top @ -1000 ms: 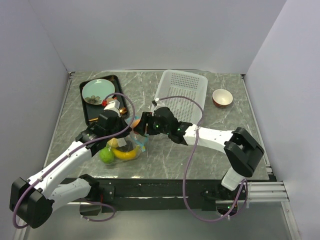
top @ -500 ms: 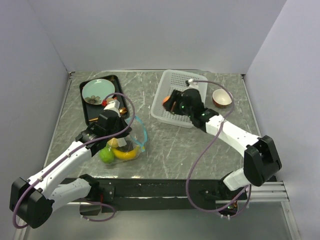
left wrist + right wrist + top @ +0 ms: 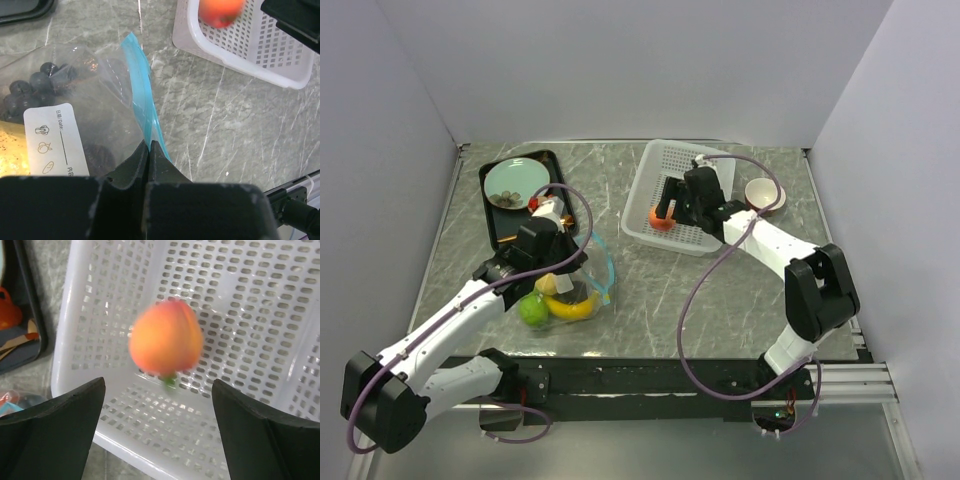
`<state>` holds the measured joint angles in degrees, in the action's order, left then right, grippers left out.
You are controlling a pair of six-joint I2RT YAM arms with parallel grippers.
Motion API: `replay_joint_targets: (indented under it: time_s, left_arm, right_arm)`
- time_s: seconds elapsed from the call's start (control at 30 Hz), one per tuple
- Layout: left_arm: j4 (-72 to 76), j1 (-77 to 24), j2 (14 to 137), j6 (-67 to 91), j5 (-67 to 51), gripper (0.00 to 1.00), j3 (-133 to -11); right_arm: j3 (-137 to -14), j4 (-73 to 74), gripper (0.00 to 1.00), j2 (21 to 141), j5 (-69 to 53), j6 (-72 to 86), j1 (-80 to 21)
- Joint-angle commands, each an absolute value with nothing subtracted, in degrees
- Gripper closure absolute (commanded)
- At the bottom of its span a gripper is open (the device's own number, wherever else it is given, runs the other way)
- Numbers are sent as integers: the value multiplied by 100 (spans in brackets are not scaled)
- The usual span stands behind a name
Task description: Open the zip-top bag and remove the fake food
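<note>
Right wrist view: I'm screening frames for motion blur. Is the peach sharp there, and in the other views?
Right wrist: the peach is smeared, the basket behind it crisp. Left wrist: peach edges also soft. Top external: too small to tell.

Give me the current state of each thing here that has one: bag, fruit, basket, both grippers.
zip-top bag: mouth looks open, zipper edge pinched.
left gripper: shut on the zip-top bag.
right gripper: open, over the basket.
peach: inside the basket, touching neither finger, blurred.
basket: upright, peach inside.
lime, banana, grapes: inside the zip-top bag.
</note>
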<state>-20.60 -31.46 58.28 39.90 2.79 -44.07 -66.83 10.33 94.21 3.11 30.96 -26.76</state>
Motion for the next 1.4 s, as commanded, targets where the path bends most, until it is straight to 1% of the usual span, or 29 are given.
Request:
replay_joint_targets:
  time_s: [0.0,0.1,0.13,0.17,0.2,0.23,0.27,0.33,0.43,0.47,0.53,0.67,0.7,0.8,0.93,1.07,1.1,1.13,1.2,1.37]
  left_arm:
    - [-1758,-3155,5801,4051,114,94,-4650]
    - [-1758,-3155,5731,4087,70,93,-4641]
    - [-1767,-3155,5678,4096,62,93,-4623]
    - [-1775,-3155,5652,4096,44,93,-4614]
    - [-1775,-3155,5617,4113,44,93,-4606]
    - [-1801,-3155,5564,4122,44,93,-4597]
    - [-1819,-3155,5529,4131,44,94,-4579]
    - [-1819,-3155,5424,4175,44,93,-4518]
    - [-1872,-3155,5283,4245,44,93,-4430]
    - [-1889,-3147,5247,4254,44,93,-4412]
    - [-1907,-3155,5151,4280,44,93,-4368]
    - [-1863,-3155,5133,4254,-105,94,-4351]
    - [-1802,-3155,5142,4228,-158,97,-4368]
    - [-1679,-3173,5203,4184,-465,98,-4482]
    - [-1679,-3339,5405,4078,-536,99,-4667]
    - [-1486,-3507,5440,4087,-527,99,-4693]
    - [-1451,-3550,5449,4104,-519,99,-4693]
    - [-1415,-3568,5458,4122,-527,99,-4685]
    - [-1345,-3603,5475,4122,-501,99,-4667]
    - [-1529,-3621,5528,4183,-168,99,-4641]
  right_arm:
    - [-6742,1117,5,8755,598,2909,-2856]
    - [-6382,829,9,8351,72,3101,-3075]
    - [-6268,704,13,8219,18,3155,-3311]
    - [-6171,625,16,8209,-287,3190,-3487]
    - [-6161,502,22,8235,-368,3269,-3646]
    - [-6213,440,37,8383,-474,3313,-3961]
    - [-6275,370,44,8515,-649,3348,-4086]
    - [-6537,299,51,9023,-895,3454,-4306]
    - [-6662,27,55,9578,-1317,3647,-4526]
    - [-6680,18,55,9693,-1449,3700,-4587]
    - [-6627,-490,56,9965,-1949,3893,-4605]
    - [-6495,-1229,54,10248,-2566,4280,-4649]
    - [-6486,-1387,54,10300,-2653,4393,-4676]
    - [-6469,-1599,53,10415,-2725,4509,-4746]
    - [-6416,-1950,48,10616,-2917,4701,-4860]
    - [-6293,-2469,38,10845,-3023,5088,-4930]
    - [-6267,-2635,33,10898,-3023,5141,-4939]
    - [-6214,-2715,31,10916,-3023,5194,-4948]
    - [-6144,-2874,30,10934,-2980,5282,-4975]
    - [-6135,-2260,30,10828,-2637,4808,-5027]
